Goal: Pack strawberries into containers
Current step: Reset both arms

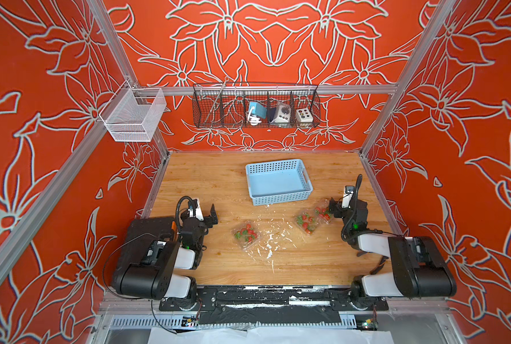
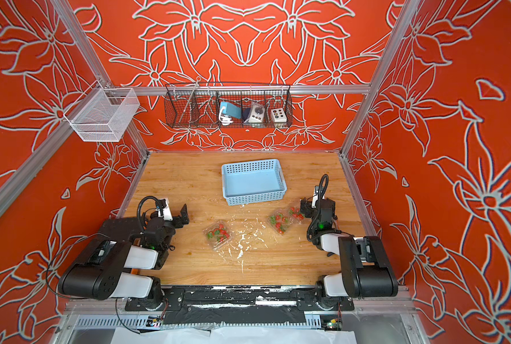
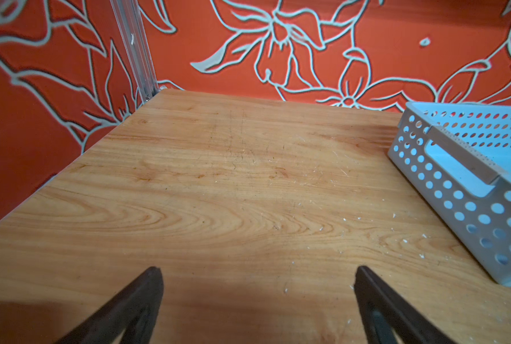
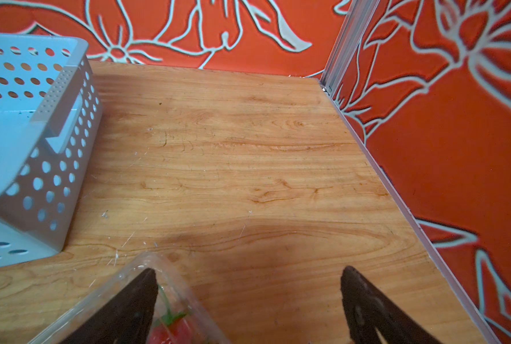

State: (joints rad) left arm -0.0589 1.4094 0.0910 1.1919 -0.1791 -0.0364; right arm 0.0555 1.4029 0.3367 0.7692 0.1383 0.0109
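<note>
In both top views, three small clear plastic clamshell containers lie on the light wooden tabletop (image 1: 206,181), each holding bright red strawberries (image 1: 249,230) with green caps. One container (image 1: 246,234) sits just below the frame's centre among white flecks. The black left gripper (image 1: 213,215) stands to its left and slightly higher in the frame, apart from it, fingers spread and holding nothing. A second container (image 1: 307,222) and a third container (image 1: 323,212) lie side by side right of centre. The black right gripper (image 1: 333,208) is just beside the third container, jaws wide. Whether it touches the plastic is hard to tell from up here. A light blue perforated plastic basket (image 1: 273,164) stands above the centre.

In a top view the layout matches: left gripper (image 2: 184,216) apart from the lower container (image 2: 217,234), right gripper (image 2: 304,208) against the rightmost container (image 2: 296,213).

In the left wrist view, the left gripper (image 3: 257,269) is released, with bare tabletop (image 3: 218,178) between its fingers and the basket (image 3: 457,205) off to one side. No container appears here.

In the right wrist view, the right gripper (image 4: 248,269) is spread wide and grips nothing. One dark finger (image 4: 135,300) overlaps the third container (image 4: 120,278), where a red strawberry (image 4: 170,330) shows through the plastic. The other finger is over bare wood, and the basket (image 4: 54,166) stands near.
</note>
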